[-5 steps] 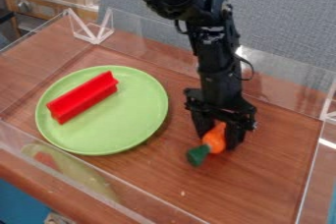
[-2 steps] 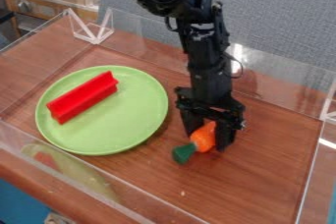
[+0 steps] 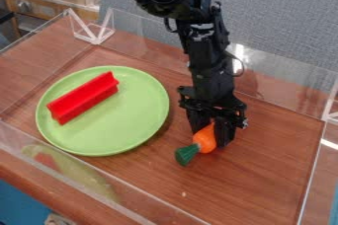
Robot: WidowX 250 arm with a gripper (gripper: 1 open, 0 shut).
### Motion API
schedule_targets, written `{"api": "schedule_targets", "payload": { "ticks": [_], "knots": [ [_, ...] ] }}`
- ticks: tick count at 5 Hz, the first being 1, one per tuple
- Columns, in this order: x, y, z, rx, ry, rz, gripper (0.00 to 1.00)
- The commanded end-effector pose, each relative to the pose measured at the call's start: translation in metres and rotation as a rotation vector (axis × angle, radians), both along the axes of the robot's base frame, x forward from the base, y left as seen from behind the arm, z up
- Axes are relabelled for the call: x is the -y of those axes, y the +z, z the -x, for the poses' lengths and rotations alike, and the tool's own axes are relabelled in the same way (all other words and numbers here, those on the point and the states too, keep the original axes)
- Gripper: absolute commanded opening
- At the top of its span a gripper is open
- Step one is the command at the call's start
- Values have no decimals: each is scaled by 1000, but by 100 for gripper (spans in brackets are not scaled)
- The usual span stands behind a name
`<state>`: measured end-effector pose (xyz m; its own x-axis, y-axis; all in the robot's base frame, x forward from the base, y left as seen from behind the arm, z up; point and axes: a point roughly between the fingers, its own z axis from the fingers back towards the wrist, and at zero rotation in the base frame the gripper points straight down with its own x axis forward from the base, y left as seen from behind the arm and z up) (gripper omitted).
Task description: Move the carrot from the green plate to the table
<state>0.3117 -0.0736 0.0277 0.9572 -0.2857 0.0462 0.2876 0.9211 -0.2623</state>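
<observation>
Toy carrot, orange with green end, off plate, low over or touching tabletop, right of plate. Black claw closed around carrot. Carrying onto the plate, release and retreat remain. Green plate nearby, left, holding red block. Open wood toward near right corner; clear wall along right edge.

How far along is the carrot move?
The carrot is still off the plate and over to its right in the picture, at the table. The red block is on the plate. The jaws are closed around the carrot's orange part, its green end sticking out. Whether it bears fully on the table, I can't tell. Left, it seems: carry it onto the plate, open the jaws and back off.
</observation>
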Motion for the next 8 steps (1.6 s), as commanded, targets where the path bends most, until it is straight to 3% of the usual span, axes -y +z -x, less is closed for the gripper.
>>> {"api": "schedule_targets", "payload": {
  "ticks": [1,2,3,4,6,8],
  "knots": [
    [-20,29,3,75,92,-13,0],
    [-57,47,21,121,103,-24,0],
    [-105,46,40,129,143,-35,0],
    [-140,47,60,145,167,-23,0],
    [-136,34,42,113,237,21,0],
    [-123,24,27,84,343,26,0]
  ]
}}
